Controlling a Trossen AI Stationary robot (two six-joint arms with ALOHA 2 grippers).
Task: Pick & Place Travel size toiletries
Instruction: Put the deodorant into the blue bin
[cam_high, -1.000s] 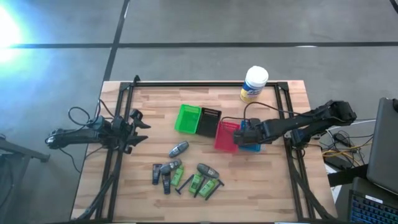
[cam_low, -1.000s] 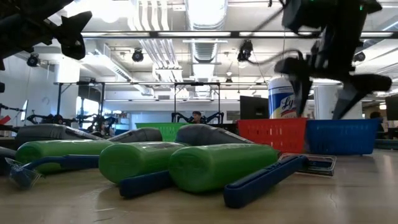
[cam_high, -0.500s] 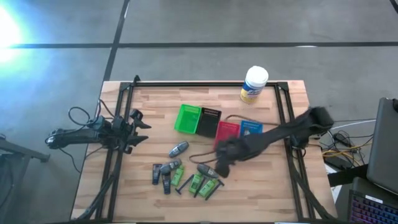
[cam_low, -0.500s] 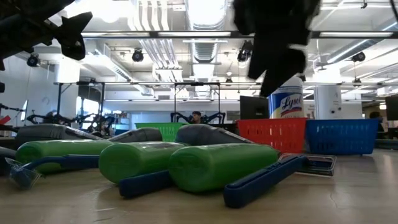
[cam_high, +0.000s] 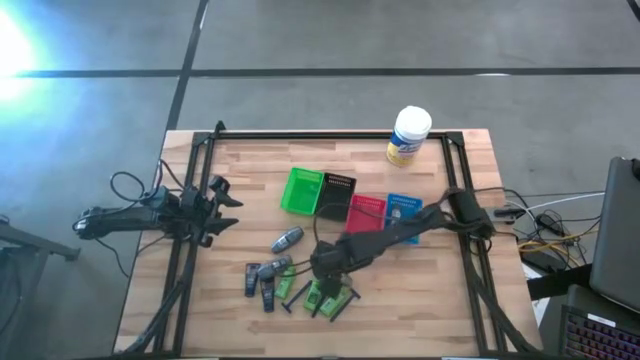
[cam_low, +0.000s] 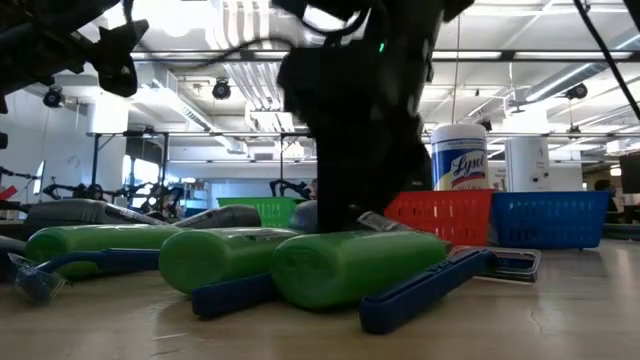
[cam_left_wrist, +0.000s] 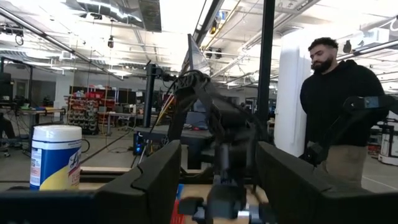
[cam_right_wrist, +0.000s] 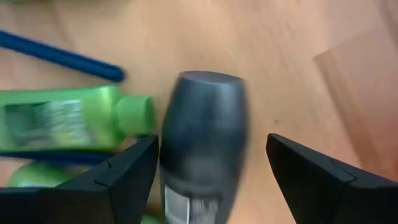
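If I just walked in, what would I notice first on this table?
First, the right gripper reaching to the front middle of the table, its open fingers on either side of a grey tube. Around it lies a heap of green bottles and thin blue sticks. Behind them stands a row of bins: green, black, red and blue.

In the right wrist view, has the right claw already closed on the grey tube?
No: the right claw is open around the grey tube, with wood showing between the tube and one of its fingers.
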